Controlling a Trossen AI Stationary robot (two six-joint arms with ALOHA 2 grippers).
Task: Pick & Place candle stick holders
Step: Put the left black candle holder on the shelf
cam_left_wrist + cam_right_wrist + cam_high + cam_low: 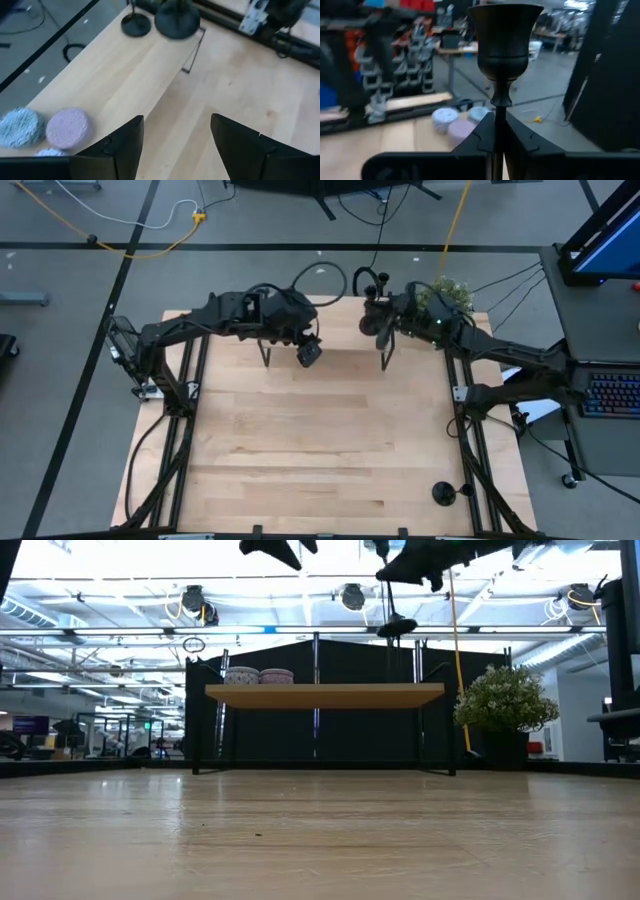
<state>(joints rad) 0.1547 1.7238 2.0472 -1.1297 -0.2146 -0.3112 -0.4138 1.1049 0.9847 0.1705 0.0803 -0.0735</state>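
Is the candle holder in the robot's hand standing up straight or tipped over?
Straight up. The right gripper pinches the candle holder by its stem, cup on top.

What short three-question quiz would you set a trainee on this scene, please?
1. True or false: the left gripper has its fingers open with nothing between them.
2. The right gripper is shut on: A) a candle stick holder; B) a spoon; C) nothing.
3. Fill in: in the high view, a second holder stands on the table on the ___ arm's side.
Key: 1 true; 2 A; 3 right.
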